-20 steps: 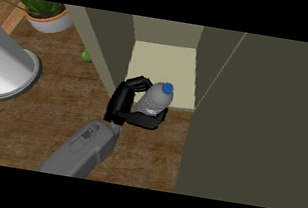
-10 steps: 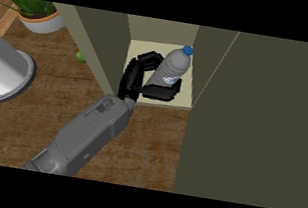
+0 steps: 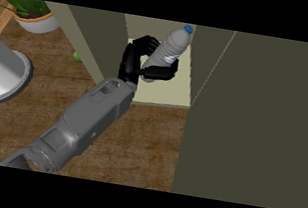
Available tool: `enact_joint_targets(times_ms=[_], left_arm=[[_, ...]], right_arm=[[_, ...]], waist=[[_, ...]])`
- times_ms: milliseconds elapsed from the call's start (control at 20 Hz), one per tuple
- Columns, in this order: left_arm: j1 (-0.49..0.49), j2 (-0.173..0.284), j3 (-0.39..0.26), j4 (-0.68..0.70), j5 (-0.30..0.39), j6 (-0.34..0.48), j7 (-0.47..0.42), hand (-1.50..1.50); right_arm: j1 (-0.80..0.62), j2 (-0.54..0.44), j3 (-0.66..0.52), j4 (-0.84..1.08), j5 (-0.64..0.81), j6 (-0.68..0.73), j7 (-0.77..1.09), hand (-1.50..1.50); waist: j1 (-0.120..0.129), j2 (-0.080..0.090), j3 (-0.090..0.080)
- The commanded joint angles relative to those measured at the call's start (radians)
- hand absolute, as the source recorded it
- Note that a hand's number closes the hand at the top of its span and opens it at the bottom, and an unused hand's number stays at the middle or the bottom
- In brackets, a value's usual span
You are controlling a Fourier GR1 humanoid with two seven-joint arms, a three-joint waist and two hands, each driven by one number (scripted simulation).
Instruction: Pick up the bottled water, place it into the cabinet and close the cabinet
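Black hand (image 3: 139, 59) on grey forearm is curling fingers (image 3: 163, 71) round lower body of clear plastic water bottle with blue cap (image 3: 168, 50), holding it tilted inside open cabinet (image 3: 160, 91); bottle likely light, smooth, squashable, mid-body hold looking safest; which hand unclear

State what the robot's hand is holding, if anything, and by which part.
The hand holds the water bottle, its fingers curled round the bottle's lower body.
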Motion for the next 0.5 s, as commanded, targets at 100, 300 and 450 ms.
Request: enact_joint_targets(times_ms=[100,300,450], left_arm=[[-0.09,0.0,-0.037,0.188,-0.098,0.18,0.005,-1.5],[-0.171,0.017,-0.01,0.255,-0.094,0.173,0.031,-1.5],[-0.188,0.034,0.005,0.277,-0.096,0.211,-0.001,-1.5]], right_arm=[[0.019,-0.022,-0.052,-0.054,-0.106,0.038,-0.01,-1.5],[-0.004,-0.005,-0.051,-0.01,-0.108,0.047,-0.033,-1.5],[0.032,-0.017,-0.04,-0.048,-0.092,0.067,-0.032,-1.5]], waist=[[-0.012,0.004,0.001],[-0.017,0.007,0.001],[-0.032,0.011,-0.001]])
